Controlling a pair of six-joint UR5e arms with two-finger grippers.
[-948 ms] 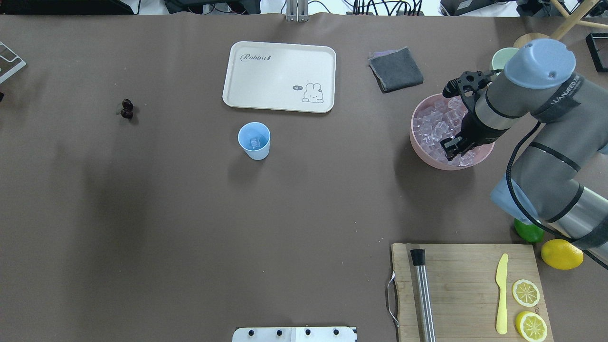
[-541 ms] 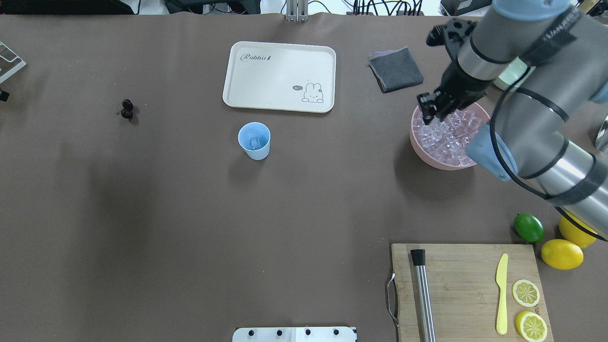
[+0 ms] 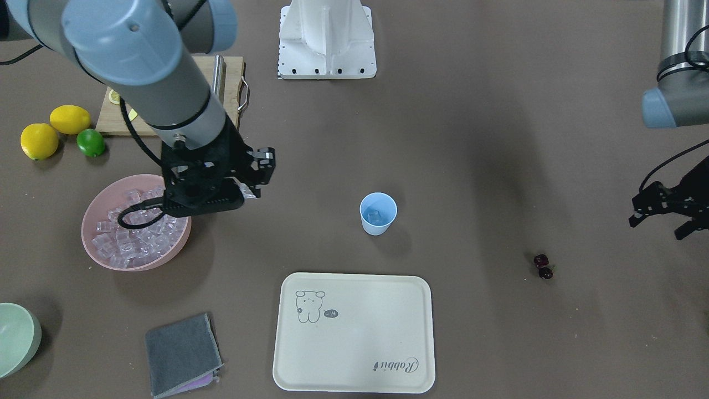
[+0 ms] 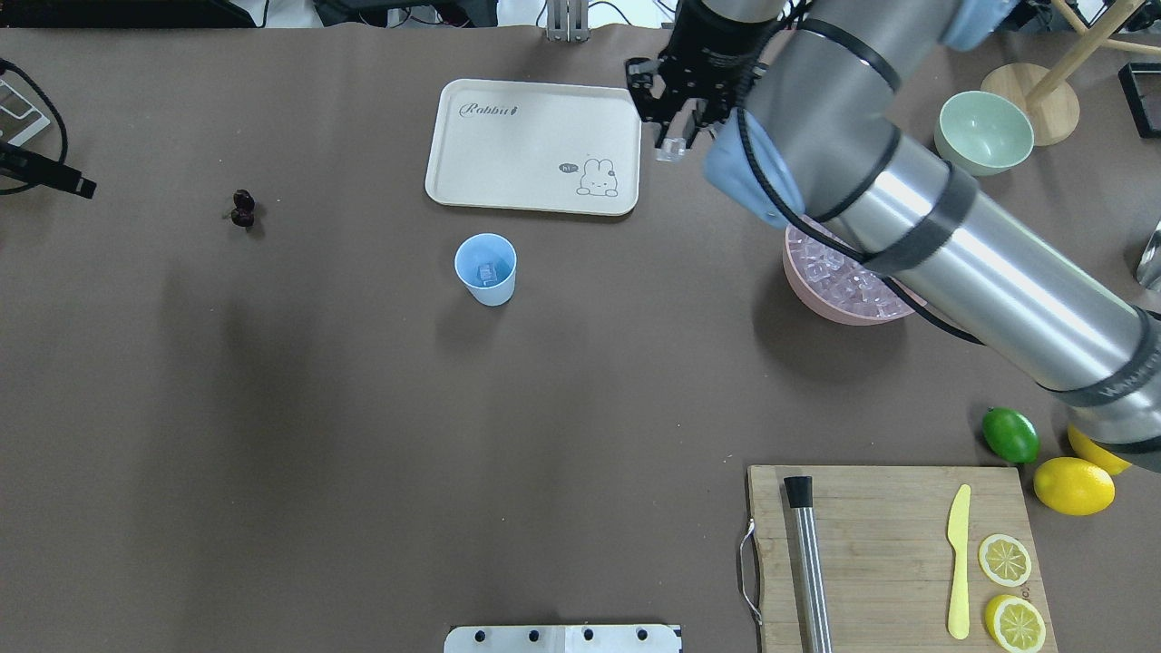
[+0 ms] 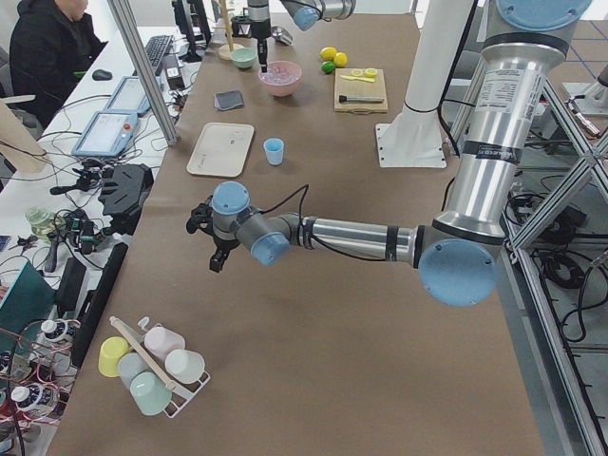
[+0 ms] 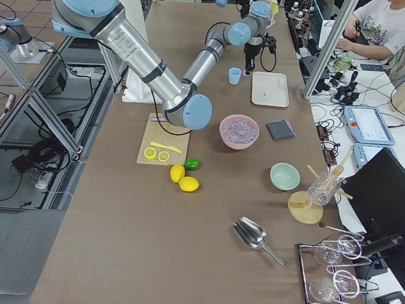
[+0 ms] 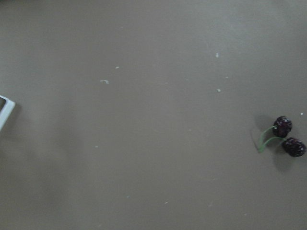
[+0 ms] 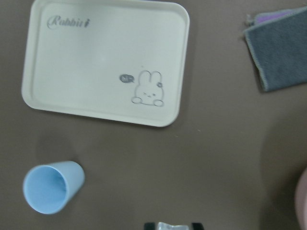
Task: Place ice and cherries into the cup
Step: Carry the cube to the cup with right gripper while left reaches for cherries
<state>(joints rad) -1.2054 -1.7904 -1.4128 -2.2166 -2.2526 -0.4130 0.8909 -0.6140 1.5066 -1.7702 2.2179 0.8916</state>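
My right gripper (image 4: 673, 143) is shut on one clear ice cube (image 4: 671, 150) and holds it in the air past the tray's right edge; it also shows in the front view (image 3: 250, 191). The light-blue cup (image 4: 485, 268) stands upright in front of the tray with an ice cube inside. More ice (image 4: 843, 281) is heaped in the pink bowl (image 4: 798, 290). The dark cherries (image 4: 242, 208) lie on the table at the left, also in the left wrist view (image 7: 288, 136). My left gripper (image 3: 657, 228) is open and empty, hovering apart from the cherries.
A cream rabbit tray (image 4: 535, 145) lies behind the cup. A grey cloth (image 3: 180, 354), a pale green bowl (image 4: 984, 131), a lime (image 4: 1009, 434), lemons (image 4: 1073, 485) and a cutting board (image 4: 889, 544) with a knife and a metal tool sit on the right.
My right gripper has risen out of the pink bowl with an ice cube and swung left, toward the tray. The left arm has edged into view at the left.
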